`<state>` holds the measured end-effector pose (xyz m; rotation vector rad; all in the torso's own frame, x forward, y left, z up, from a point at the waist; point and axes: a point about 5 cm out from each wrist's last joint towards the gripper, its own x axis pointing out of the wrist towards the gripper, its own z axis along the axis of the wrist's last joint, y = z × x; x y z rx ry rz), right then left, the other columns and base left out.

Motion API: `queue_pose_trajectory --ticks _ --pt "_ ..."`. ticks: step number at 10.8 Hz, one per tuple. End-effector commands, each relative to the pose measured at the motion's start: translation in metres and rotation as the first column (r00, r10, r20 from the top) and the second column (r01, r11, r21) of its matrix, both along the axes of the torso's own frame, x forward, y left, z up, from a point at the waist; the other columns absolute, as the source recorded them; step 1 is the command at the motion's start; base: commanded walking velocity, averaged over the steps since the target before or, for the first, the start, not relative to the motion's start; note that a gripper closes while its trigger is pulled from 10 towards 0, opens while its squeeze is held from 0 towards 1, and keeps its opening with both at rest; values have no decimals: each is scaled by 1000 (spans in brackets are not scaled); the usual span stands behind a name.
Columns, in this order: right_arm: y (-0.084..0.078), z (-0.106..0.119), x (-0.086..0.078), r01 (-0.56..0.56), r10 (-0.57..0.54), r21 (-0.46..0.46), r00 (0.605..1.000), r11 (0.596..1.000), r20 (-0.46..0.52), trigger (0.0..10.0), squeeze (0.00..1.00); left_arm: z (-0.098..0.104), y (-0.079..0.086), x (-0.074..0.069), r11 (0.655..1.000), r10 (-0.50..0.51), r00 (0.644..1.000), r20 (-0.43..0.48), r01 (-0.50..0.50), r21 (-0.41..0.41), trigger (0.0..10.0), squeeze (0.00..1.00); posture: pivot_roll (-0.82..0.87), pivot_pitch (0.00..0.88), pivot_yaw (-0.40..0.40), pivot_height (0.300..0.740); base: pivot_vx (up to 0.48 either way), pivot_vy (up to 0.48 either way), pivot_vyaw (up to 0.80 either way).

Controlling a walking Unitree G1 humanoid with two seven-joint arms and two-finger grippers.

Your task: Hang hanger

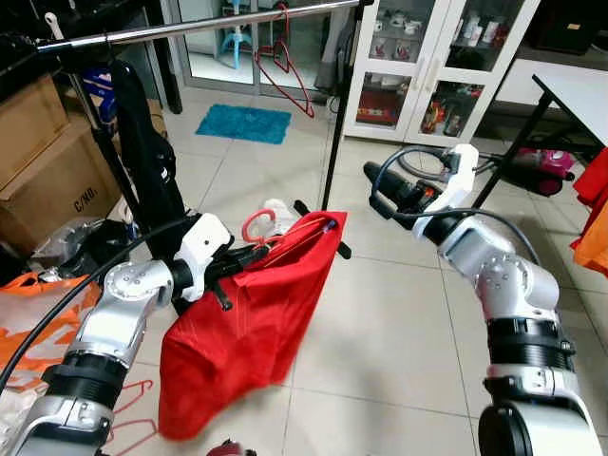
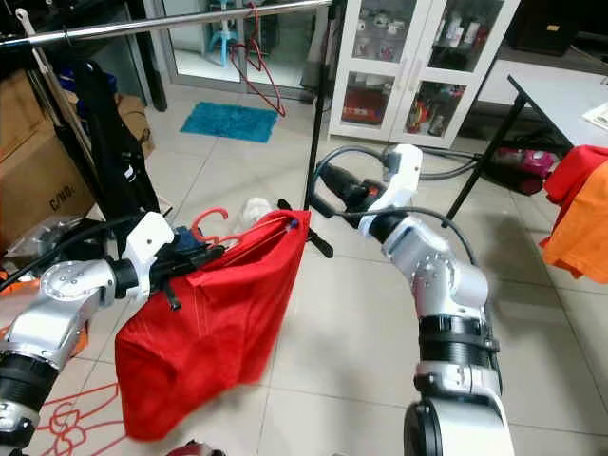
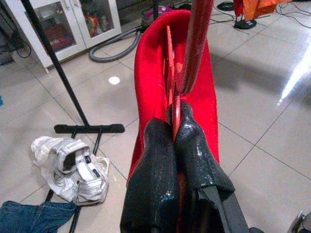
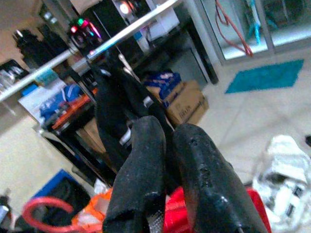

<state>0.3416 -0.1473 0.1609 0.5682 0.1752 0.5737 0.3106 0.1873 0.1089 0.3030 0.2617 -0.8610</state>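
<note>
- Left claw (image 1: pixel 249 255) is pinching the red hanger (image 1: pixel 285 237) just under its hook (image 1: pixel 255 225), fingers (image 3: pixel 160 145) squeezed tight on the thin wire; a red shirt (image 1: pixel 242 323) is draping from it toward the tile floor (image 1: pixel 399 323).
- Rail (image 1: pixel 190 31) is running across the top of the left eye frame, high above and beyond the hanger, so I judge the lift must go up and forward.
- Hanger's long axis is pointing away from the left claw toward frame centre, roughly level.
- Right claw (image 1: pixel 372 185) is hovering at centre right, fingers (image 4: pixel 146 165) pressed together on nothing, farther from the hanger than the left.
- Left wrist view is showing the grip on the wire up close; the eye views are showing the rail and another red hanger (image 1: pixel 285 66) already hooked on it.
</note>
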Motion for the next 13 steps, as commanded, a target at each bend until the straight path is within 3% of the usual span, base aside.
queue_pose_trajectory --ticks 1,2,3,5,11,12,13 --pt "-3 -16 -2 30 -32 -39 997 999 -64 10000 376 8 -1 4 1000 4 999 34 -4 -8 10000 0 10 0 -43 740 0 0 0" --pt "2 -30 -7 27 -29 -18 993 999 -118 10000 1000 12 -5 5 999 5 999 49 -3 -40 10000 0 10 0 -43 740 0 0 0" --pt "9 -44 -14 -2 10 45 985 999 -175 10000 1000 19 -11 3 995 -22 998 64 28 -95 10000 0 11 0 -39 740 0 0 0" --pt "8 -57 -21 -36 51 76 975 996 -214 10000 1000 22 -19 1 992 -55 996 74 63 -107 10000 0 11 0 -35 740 0 0 0" --pt "-4 -69 -16 28 -26 5 971 1000 -239 10000 1000 20 -25 -3 989 -87 994 60 94 -112 10000 0 10 0 -35 740 0 0 0" --pt "-9 -74 -14 66 -70 -27 966 997 -250 10000 0 20 -26 -4 989 -88 994 58 94 -113 10000 0 10 0 -35 740 0 0 0" --pt "-14 -77 -11 96 -110 -66 962 993 -249 10000 0 19 -27 -5 988 -94 994 56 100 -114 10000 0 9 0 -36 740 0 0 0"
